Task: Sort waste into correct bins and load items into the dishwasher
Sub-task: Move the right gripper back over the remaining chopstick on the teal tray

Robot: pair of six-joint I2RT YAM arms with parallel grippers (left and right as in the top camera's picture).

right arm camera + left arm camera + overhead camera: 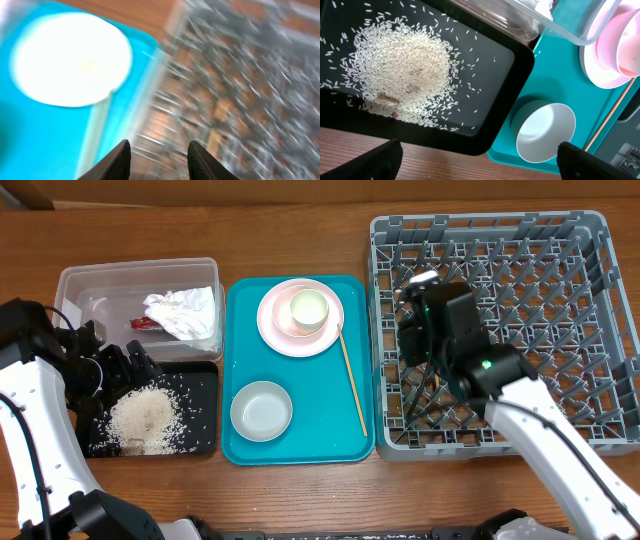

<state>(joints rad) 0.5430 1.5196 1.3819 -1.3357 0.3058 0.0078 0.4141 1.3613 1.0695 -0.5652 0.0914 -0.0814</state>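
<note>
Napkin [182,311], wrapper [146,323] are binned in tub [75,280], far left; rice [145,418] is in black tray [203,378]. Plate [275,330], bowls [262,410], chopstick [352,385] on teal tray [300,442] are yet to be racked. Left jaws wide, empty; right jaws part-open, empty, over rack [590,330].

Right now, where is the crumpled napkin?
Seen from overhead, the napkin lies inside the clear tub at the left, beside the red wrapper, next to the black tray of rice.
</note>
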